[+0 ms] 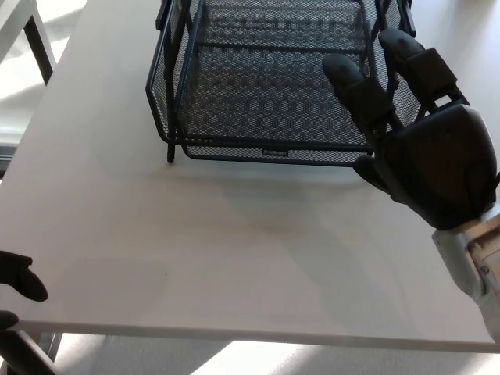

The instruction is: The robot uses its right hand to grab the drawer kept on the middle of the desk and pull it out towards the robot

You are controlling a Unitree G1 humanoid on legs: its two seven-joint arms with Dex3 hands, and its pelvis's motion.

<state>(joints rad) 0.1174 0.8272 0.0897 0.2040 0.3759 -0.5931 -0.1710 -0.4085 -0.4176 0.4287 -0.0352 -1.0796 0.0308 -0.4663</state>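
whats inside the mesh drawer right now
Nothing shows inside the mesh drawer; its mesh floor looks bare. The right robot hand hangs open over its right front corner, covering that part.

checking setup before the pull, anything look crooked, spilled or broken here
Nothing stands out. The black mesh drawer sits level in its frame on the white desk, with no visible damage or spill. The right hand is open over its front right corner, not gripping.
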